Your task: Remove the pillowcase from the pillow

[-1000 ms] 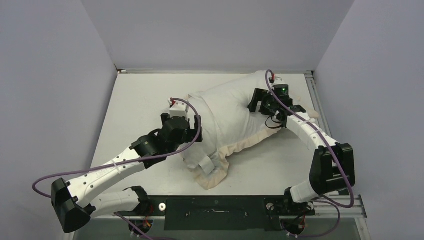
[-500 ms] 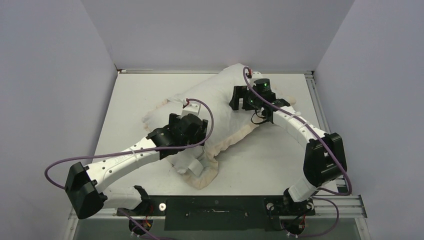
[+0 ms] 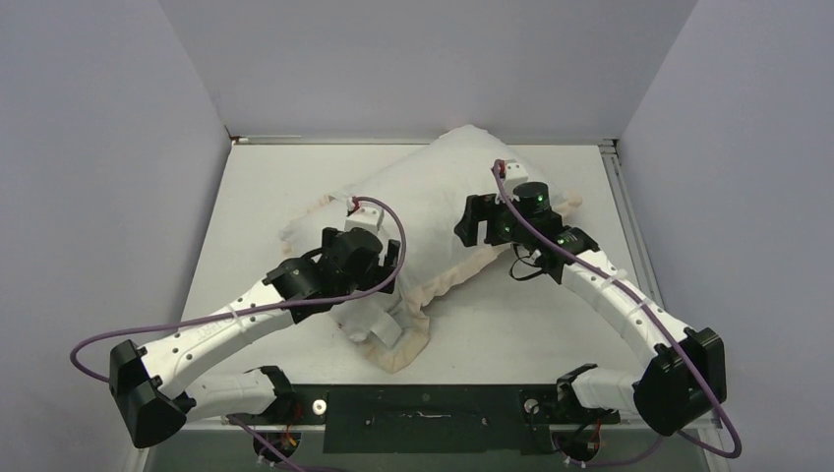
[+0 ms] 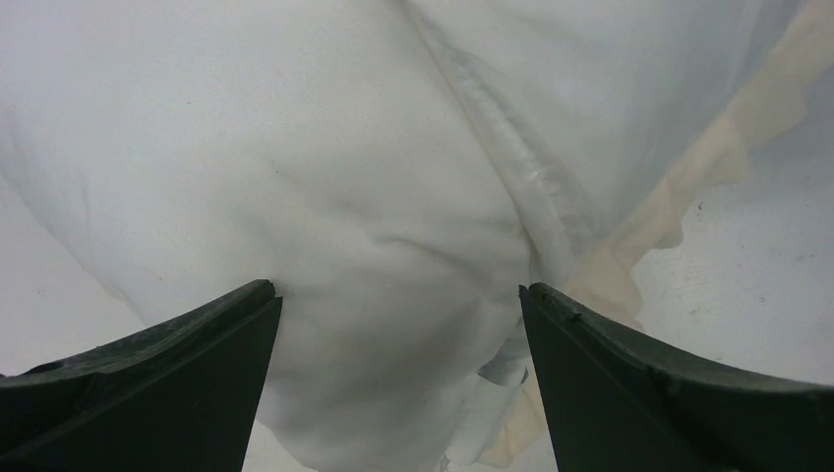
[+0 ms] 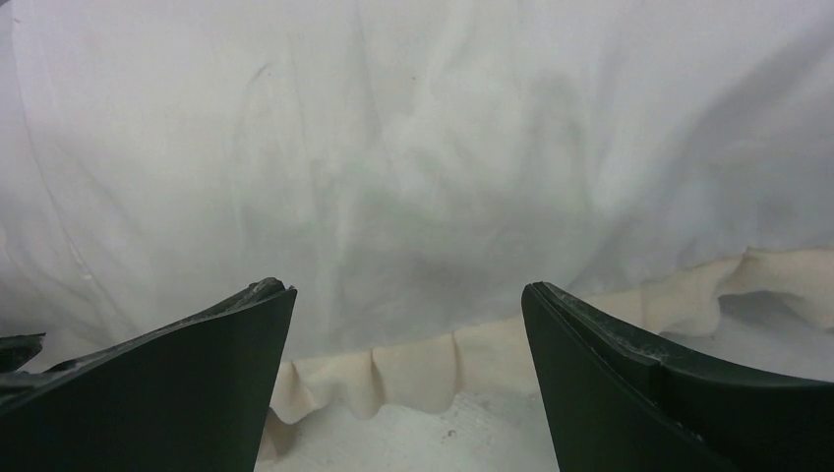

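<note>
The pillowcase (image 3: 433,192) lies diagonally across the table, white face up, with its cream ruffled frill (image 3: 460,275) along the near edge. It is plump, so the pillow is inside it, and I cannot make out the pillow on its own. Crumpled white folds (image 3: 382,326) lie at the near end. My left gripper (image 3: 386,258) is open and empty over the near-left part of the case (image 4: 374,197). My right gripper (image 3: 470,218) is open and empty over the right side, just above the frill (image 5: 472,364).
The white table (image 3: 256,197) is walled at the back and on both sides. A metal rail (image 3: 618,192) runs along its right edge. The arm bases and a black bar (image 3: 423,405) line the near edge.
The stuffed case has shifted, and its far end now reaches the back edge. My right gripper moved left and then toward me. My left gripper went right, then drew back left.
</note>
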`<state>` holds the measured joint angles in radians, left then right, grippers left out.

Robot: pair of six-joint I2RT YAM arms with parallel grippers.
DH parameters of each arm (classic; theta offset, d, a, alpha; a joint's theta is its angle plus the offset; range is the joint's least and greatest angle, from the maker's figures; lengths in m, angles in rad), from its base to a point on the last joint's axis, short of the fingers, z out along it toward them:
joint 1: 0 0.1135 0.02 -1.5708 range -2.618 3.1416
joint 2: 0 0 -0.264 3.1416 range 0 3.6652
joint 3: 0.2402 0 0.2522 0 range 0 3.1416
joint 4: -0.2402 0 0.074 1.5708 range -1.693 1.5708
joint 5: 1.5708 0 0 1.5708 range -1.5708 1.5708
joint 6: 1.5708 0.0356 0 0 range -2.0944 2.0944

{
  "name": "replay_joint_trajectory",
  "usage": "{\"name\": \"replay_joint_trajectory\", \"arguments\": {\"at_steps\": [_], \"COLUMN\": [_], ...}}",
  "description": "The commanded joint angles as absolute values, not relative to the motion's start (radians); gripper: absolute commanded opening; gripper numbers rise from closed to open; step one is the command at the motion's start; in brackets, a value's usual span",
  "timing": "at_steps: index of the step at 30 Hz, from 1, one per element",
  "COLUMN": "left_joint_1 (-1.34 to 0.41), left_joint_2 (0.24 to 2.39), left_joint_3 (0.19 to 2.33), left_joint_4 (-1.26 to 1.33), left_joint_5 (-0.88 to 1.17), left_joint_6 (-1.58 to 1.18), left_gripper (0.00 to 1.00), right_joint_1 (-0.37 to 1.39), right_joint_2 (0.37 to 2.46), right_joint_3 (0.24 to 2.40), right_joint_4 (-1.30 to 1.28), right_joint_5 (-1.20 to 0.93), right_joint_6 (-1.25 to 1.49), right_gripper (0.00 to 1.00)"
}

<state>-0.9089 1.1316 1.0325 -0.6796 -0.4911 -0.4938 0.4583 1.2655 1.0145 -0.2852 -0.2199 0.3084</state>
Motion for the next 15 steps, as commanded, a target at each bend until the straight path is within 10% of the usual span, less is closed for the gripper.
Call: {"name": "replay_joint_trajectory", "arguments": {"at_steps": [1, 8, 15], "left_joint_1": [-0.904, -0.905, -0.904], "left_joint_2": [1.162, 1.283, 1.295], "left_joint_3": [0.999, 0.984, 0.947], "left_joint_4": [-0.662, -0.665, -0.655], "left_joint_5": [-0.446, -0.428, -0.409], "left_joint_6": [-0.502, -0.535, -0.545], "left_gripper": [0.96, 1.00, 0.45], "right_joint_1": [0.462, 0.496, 0.512], "right_joint_2": [1.220, 1.236, 1.293], "right_joint_3": [0.936, 0.836, 0.784], "right_joint_4": [-0.247, -0.197, -0.147], "right_joint_5": [-0.267, -0.321, -0.331], "right_joint_6": [0.360, 0.396, 0.393], "right_gripper": [0.90, 0.90, 0.90]}}
